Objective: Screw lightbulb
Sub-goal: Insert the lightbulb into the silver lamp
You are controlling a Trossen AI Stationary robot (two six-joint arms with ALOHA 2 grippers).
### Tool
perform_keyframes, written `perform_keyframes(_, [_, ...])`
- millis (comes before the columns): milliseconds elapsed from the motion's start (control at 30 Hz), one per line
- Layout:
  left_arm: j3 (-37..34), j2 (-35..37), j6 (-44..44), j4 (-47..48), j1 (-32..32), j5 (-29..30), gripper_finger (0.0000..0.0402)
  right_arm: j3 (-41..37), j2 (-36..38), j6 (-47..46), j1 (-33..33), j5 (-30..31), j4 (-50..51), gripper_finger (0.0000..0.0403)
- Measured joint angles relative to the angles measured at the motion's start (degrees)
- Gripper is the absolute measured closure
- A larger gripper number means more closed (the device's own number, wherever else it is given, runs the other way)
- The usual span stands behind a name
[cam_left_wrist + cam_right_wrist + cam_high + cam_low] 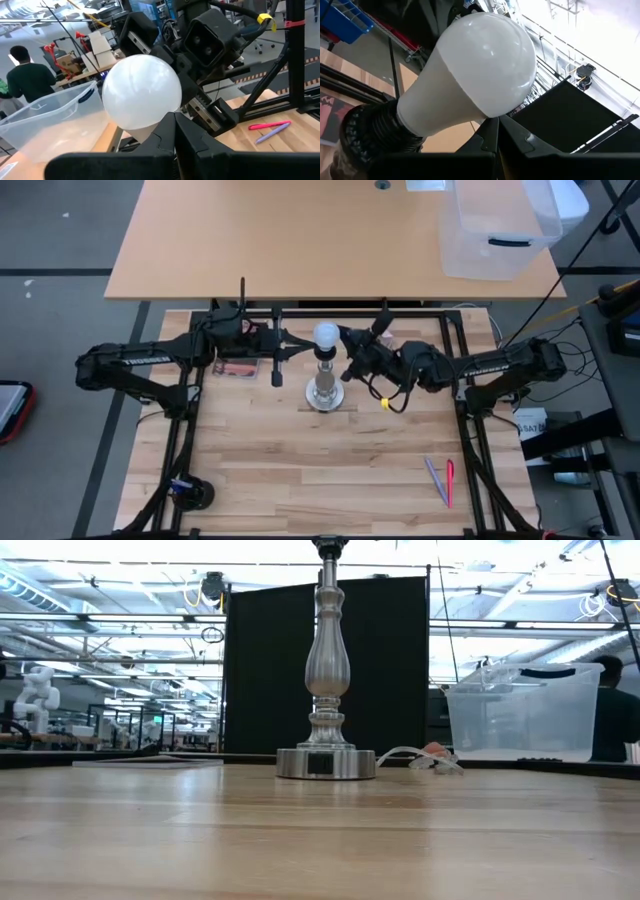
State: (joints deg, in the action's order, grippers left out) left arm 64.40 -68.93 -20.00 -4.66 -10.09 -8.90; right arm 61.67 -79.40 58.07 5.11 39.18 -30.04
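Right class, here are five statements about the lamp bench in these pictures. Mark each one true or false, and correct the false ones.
1. The lightbulb sits on top of the silver stand. True.
2. The left pincer and the right pincer are on opposite sides of the bulb. True.
3. Both pincers are wide open. False: both are shut.
4. The clear plastic bin stands on the same wooden table as the stand. False: it is on the other table beyond it.
5. Two pens lie right against the stand's base. False: they lie well away, towards the table's near right corner.
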Motion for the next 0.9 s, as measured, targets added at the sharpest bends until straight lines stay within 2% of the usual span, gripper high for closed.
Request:
perform_keyframes(367, [0.0,-0.53,0.36,0.06,-0.23,0.06,0.04,0.0,0.11,-0.56,2.49,1.5,0.76,0.0403])
perform_keyframes(633, [-0.02,-0.48,1.91,0.29,-1.62,2.61,0.04,-0.02,0.11,-2.1,3.73,2.88,2.23,0.0403])
perform_keyframes(700, [-0.02,-0.48,2.72,0.1,-2.08,3.54,0.04,-0.04,0.13,-2.51,4.08,2.23,2.39,0.0403])
perform_keyframes(800, [0.06,-0.97,3.36,-0.97,-2.86,4.31,0.04,0.0,-0.16,-2.52,4.98,-2.06,2.52,0.0403])
perform_keyframes(900, [-0.09,-2.14,3.94,0.08,-3.29,4.79,0.04,-0.07,-0.21,-2.46,5.88,-1.52,2.82,0.0403])
